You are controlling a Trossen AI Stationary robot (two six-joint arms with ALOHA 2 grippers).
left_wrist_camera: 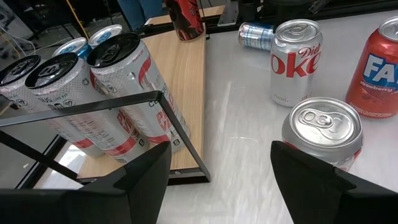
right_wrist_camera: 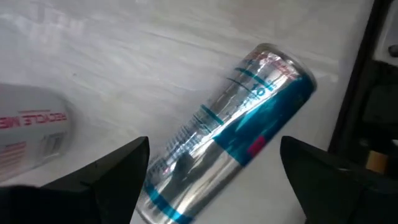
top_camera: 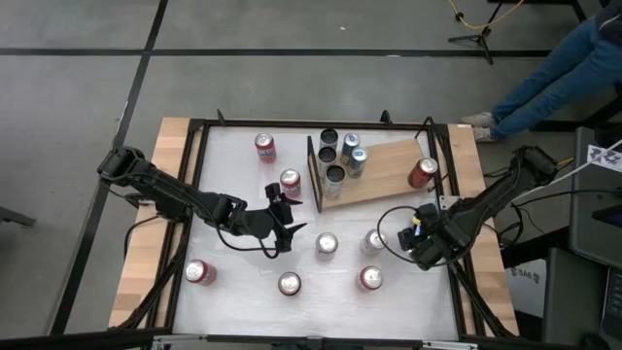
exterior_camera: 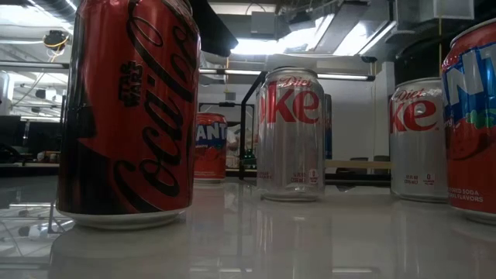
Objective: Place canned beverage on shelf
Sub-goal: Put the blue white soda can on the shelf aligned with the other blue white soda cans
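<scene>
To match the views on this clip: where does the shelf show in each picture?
High view: shelf at upper centre, right of the middle.
Low view: thin tan strip far behind the cans, right of centre.
Left wrist view: fills the left half, black frame nearest.
Right wrist view: not in it.
Shared landmark: the tall cans standing at the shelf's frame end.

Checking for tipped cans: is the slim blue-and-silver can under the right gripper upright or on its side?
On its side. The right wrist view shows the slim can lying lengthwise on the white tabletop, between the open right gripper fingers.
</scene>
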